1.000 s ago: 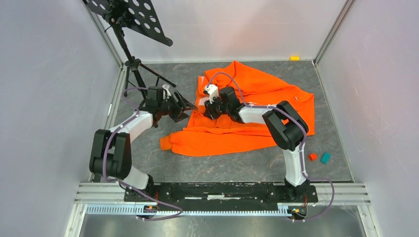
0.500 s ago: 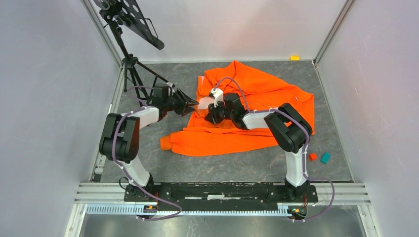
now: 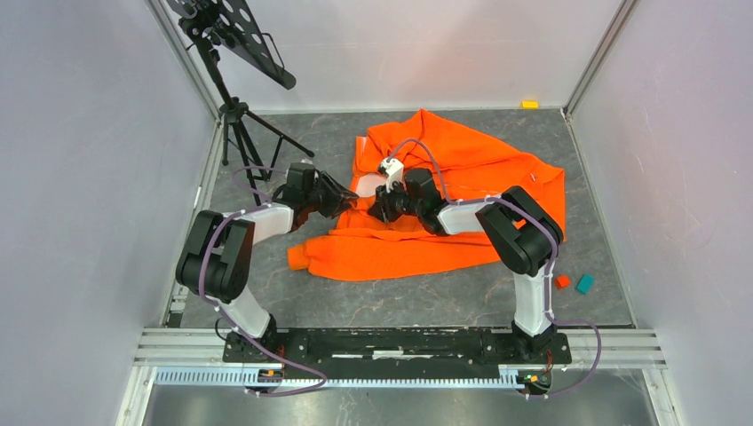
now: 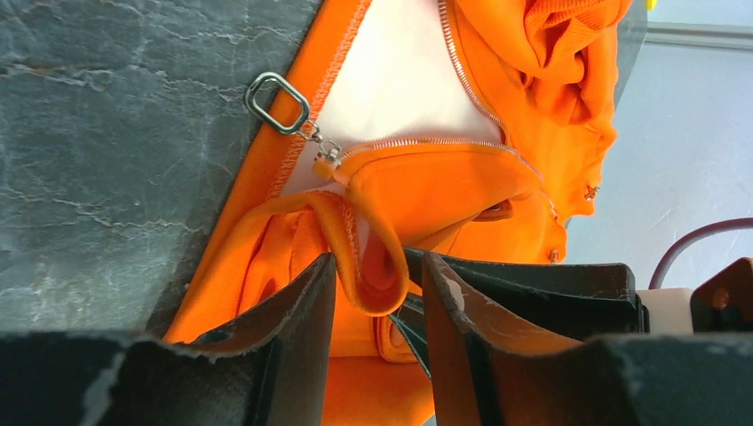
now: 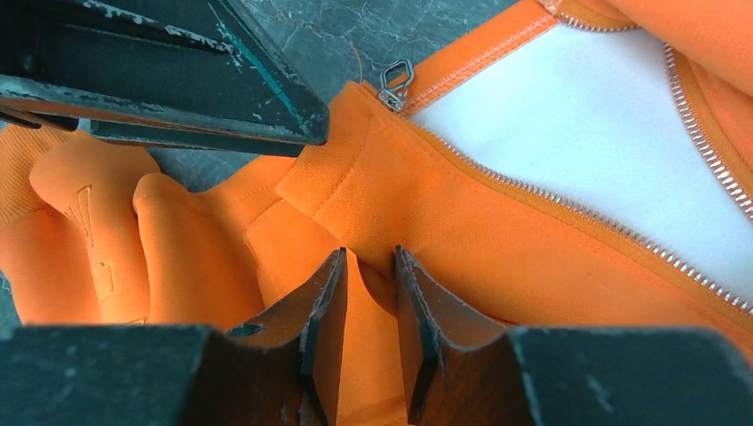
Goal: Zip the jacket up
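Observation:
The orange jacket (image 3: 462, 169) lies crumpled on the grey table, its front open and its white lining (image 4: 391, 80) showing. The zipper slider with its metal ring pull (image 4: 278, 104) sits at the bottom hem; the pull also shows in the right wrist view (image 5: 393, 80). My left gripper (image 3: 348, 197) is at the jacket's left edge, its jaws open around a hanging fold of the hem (image 4: 377, 275), which is not clamped. My right gripper (image 3: 376, 211) is close beside it. In its wrist view (image 5: 368, 257) it is partly open at the orange fabric (image 5: 497, 240) just below the zipper's end.
A black music stand on a tripod (image 3: 233, 115) stands at the back left, close to the left arm. A red block (image 3: 562, 281) and a teal block (image 3: 584, 284) lie at the right. A yellow block (image 3: 530, 104) lies at the back wall.
My left gripper has moved down to the jacket's hem and its jaws have narrowed around a fold. The music stand shifted early on. The right gripper has barely moved.

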Controlling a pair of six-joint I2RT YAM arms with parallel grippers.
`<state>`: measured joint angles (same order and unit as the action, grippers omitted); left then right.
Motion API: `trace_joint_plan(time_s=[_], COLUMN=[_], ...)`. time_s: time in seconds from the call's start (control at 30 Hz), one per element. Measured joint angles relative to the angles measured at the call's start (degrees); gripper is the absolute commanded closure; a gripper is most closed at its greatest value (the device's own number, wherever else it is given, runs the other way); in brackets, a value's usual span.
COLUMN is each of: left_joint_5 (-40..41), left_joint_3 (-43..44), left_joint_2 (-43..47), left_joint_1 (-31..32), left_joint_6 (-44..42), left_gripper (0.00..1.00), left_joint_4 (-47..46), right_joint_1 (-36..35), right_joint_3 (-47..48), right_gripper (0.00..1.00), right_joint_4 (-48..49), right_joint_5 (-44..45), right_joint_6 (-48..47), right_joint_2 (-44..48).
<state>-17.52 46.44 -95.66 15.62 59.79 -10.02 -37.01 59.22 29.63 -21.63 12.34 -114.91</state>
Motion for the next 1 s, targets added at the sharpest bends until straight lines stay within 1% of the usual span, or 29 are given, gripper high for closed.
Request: trace_joint_plan(time_s=[0.23, 0.33, 0.4, 0.5, 0.6, 0.67, 0.8, 0.9, 1.0], left_joint_5=[4.04, 5.16, 6.56, 8.94, 11.17, 11.67, 12.0, 11.96, 11.34], left_joint_3=[0.28, 0.52, 0.5, -0.57, -2.97, -3.19, -3.19, -3.17, -2.64], left_joint_2=[-0.07, 0.0, 0.46, 3.32, 8.76, 10.25, 9.81, 8.13, 5.42], left_joint_1=[2.89, 3.58, 3.96, 4.52, 4.76, 4.76, 4.76, 4.85, 5.18], left_joint_6=[0.96, 1.05, 0.98, 0.5, 0.33, 0.24, 0.2, 0.2, 0.22], left_gripper=[0.56, 0.55, 0.53, 0.52, 0.54, 0.55, 0.56, 0.56, 0.59], left_joint_4=[-0.42, -0.46, -0.11, 0.5, 0.76, 0.52, 0.22, 0.17, 0.09], right_joint_1=[-0.07, -0.26, -0.46, -0.68, -0.85, -0.87, -0.87, -0.87, -0.87], right_joint_3=[-2.45, -3.15, -3.65, -4.35, -4.57, -4.7, -4.74, -4.92, -5.38], right_gripper=[0.7, 0.7, 0.7, 0.7, 0.7, 0.7, 0.7, 0.7, 0.69], right_joint_4=[2.51, 3.17, 3.5, 4.13, 4.44, 4.66, 4.96, 5.73, 6.08], right_joint_5=[-0.37, -0.39, -0.39, -0.39, -0.46, -0.55, -0.68, -0.83, -0.9], right_joint_6=[1.14, 1.4, 1.42, 1.46, 1.53, 1.57, 1.84, 2.03, 2.32], right_joint_2=[0.55, 1.09, 1.55, 2.38, 2.71, 2.71, 2.71, 2.8, 2.99])
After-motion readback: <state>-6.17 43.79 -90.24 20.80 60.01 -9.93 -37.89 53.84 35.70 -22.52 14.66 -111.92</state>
